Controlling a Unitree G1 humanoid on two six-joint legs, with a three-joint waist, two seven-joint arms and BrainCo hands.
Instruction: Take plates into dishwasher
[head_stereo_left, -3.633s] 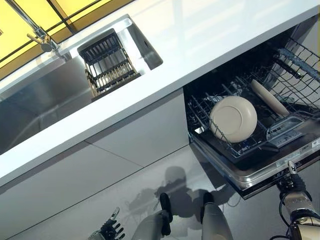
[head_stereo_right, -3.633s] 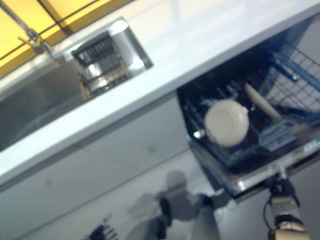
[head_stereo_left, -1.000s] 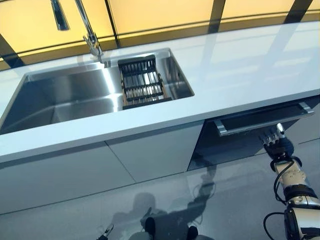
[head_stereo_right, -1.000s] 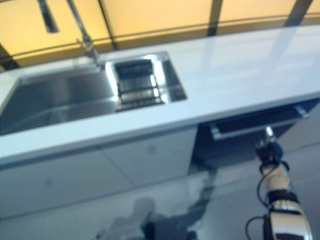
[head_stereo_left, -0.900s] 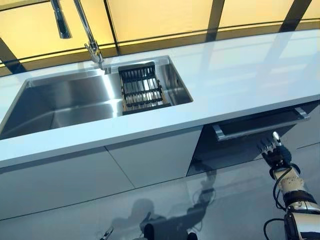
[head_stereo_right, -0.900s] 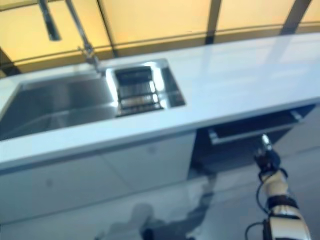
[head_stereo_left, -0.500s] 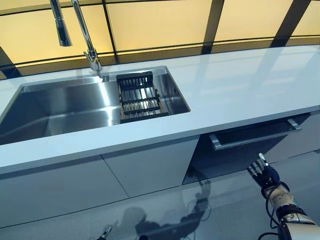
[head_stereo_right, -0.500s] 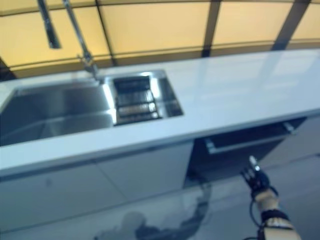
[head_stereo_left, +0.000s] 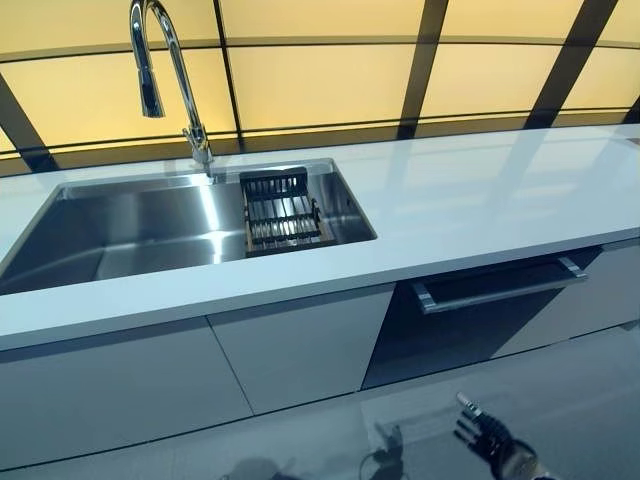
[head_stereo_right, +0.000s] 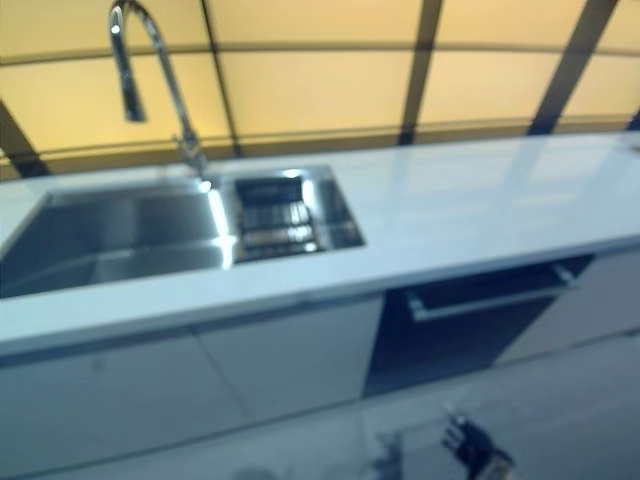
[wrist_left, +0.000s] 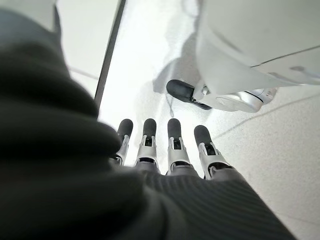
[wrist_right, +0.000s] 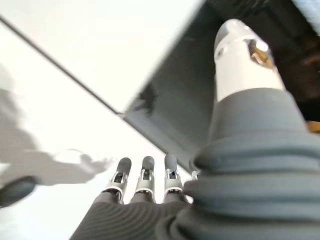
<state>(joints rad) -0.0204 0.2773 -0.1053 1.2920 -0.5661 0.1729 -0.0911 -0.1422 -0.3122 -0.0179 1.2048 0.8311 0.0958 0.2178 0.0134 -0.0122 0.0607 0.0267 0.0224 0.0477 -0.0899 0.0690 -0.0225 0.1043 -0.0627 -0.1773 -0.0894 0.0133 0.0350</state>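
The dishwasher (head_stereo_left: 470, 330) under the white counter is closed, its dark door upright with a silver bar handle (head_stereo_left: 500, 288) across the top. No plate shows in any view. My right hand (head_stereo_left: 487, 437) hangs low in front of the door, apart from it, fingers straight and empty; its wrist view shows the fingers (wrist_right: 143, 180) before the dark door (wrist_right: 190, 115). My left hand (wrist_left: 165, 150) shows only in its wrist view, fingers straight over the floor, empty.
A steel sink (head_stereo_left: 150, 225) with a tall curved faucet (head_stereo_left: 165, 60) lies in the white counter (head_stereo_left: 480, 190), with a dark dish rack (head_stereo_left: 282, 212) at its right end. White cabinet fronts (head_stereo_left: 290, 350) stand left of the dishwasher. Glossy floor (head_stereo_left: 580, 390) lies below.
The dishwasher, open with plates in its rack 3.6 s ago, now stands shut. My right hand has risen and moved away from the door handle. The camera has tilted up.
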